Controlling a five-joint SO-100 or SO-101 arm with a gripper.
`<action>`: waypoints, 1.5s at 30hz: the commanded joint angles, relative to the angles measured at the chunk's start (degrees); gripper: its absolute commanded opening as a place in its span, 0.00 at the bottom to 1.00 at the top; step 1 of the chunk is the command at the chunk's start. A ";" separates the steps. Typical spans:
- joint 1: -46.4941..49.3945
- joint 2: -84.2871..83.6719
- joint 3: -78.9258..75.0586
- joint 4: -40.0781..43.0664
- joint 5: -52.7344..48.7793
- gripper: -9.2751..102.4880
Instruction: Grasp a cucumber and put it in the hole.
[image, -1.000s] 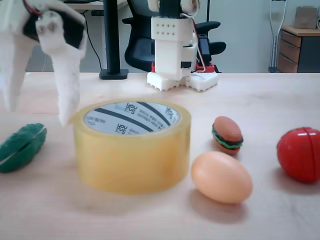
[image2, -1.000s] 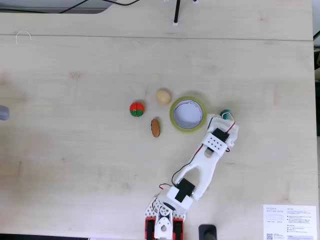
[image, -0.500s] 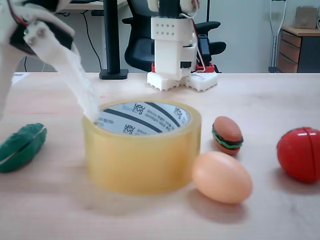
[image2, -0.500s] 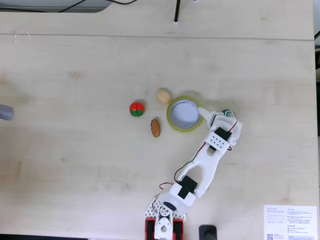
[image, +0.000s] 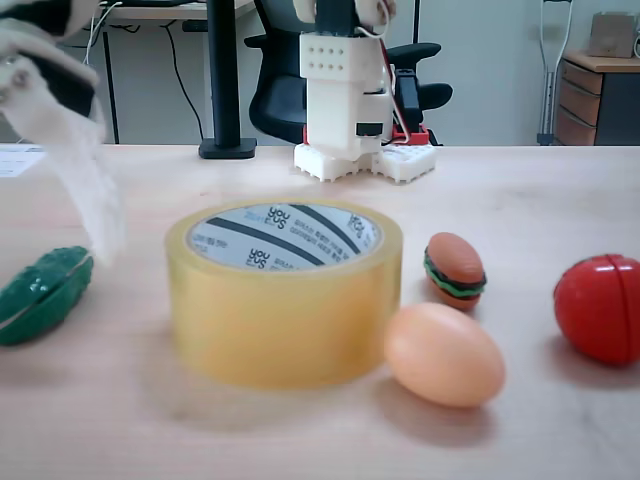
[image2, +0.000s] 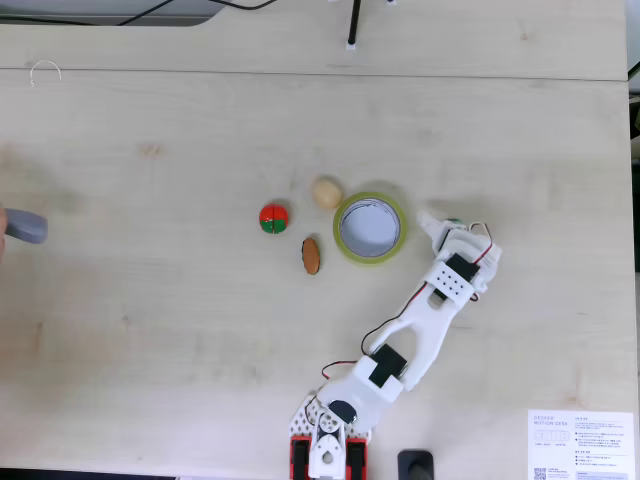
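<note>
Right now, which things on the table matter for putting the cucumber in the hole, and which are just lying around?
For the job:
cucumber
tape roll with the hole
gripper

Just lying about:
egg
toy burger
red ball

A light wooden table (image2: 150, 330) is seen from above. The white arm (image2: 420, 325) is stretched from its red base (image2: 325, 455) at the bottom edge up and to the right. The gripper (image2: 437, 219) is placed just right of the tape roll (image2: 343, 245), apart from it; how the jaws stand cannot be told. A speck of green, the cucumber (image2: 455, 222), is glimpsed beside the gripper, mostly covered by it. The hole (image2: 371, 229) is seen as a pale round opening. An egg (image2: 326, 192) is set touching the roll's upper left. A red-and-green ball (image2: 274, 218) and a burger (image2: 311, 255) are placed left of the roll. A printed sheet (image2: 580, 442) is laid at the lower right.
</note>
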 joint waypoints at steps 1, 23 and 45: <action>1.05 1.41 -4.39 -1.85 -0.09 0.53; 0.70 -4.13 -4.31 -0.35 -0.09 0.44; -3.96 -4.04 -7.47 13.10 0.18 0.26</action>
